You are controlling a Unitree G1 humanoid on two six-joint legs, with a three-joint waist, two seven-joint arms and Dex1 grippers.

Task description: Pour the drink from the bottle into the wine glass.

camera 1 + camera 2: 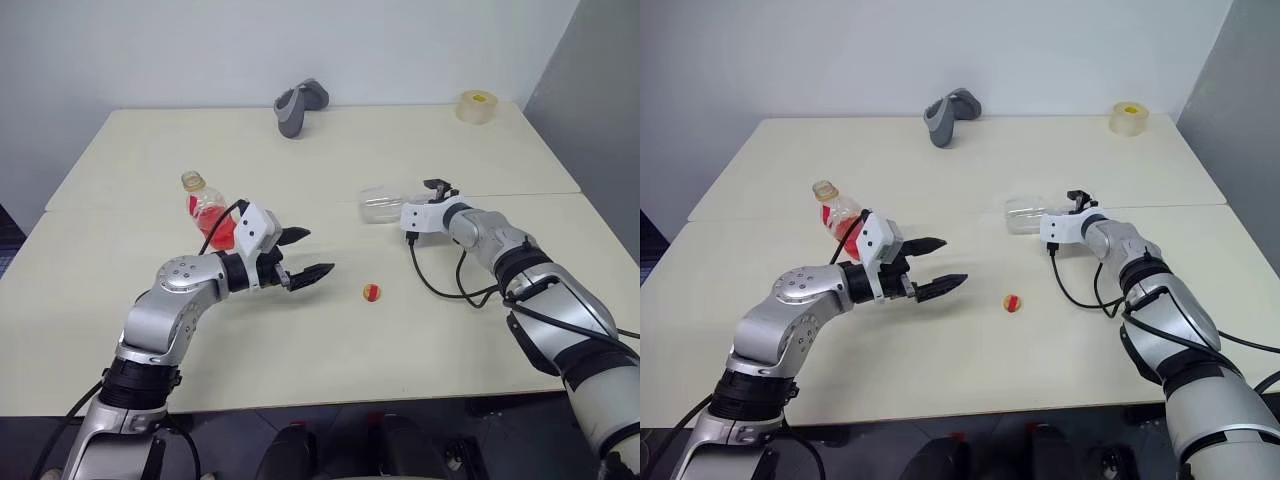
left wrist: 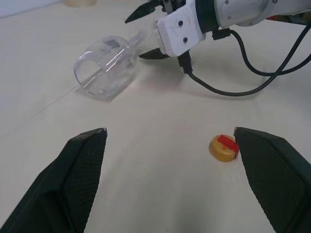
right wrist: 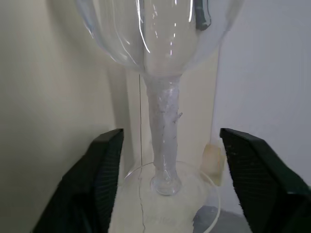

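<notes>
Right wrist view shows the right gripper [image 3: 167,179] with its two black fingers standing apart on either side of the stem of the wine glass [image 3: 163,73], not yet pressing it; the round foot sits between the fingertips and the bowl reaches away from them. In the left eye view that glass [image 1: 382,204] lies on its side right of centre, its mouth towards the left of the frame, on the table [image 1: 140,150]. The left gripper [image 1: 312,255] hangs with jaws spread and empty at lower centre left. Just behind it stands the bottle [image 1: 208,214], uncapped and upright, red drink [image 1: 216,231] in its lower half. Its cap [image 1: 371,292] rests alone at centre bottom. I judge the step in hand is taking the stem: close squarely around its middle, gently since thin glass may slip or roll, then stand it upright before pouring.
</notes>
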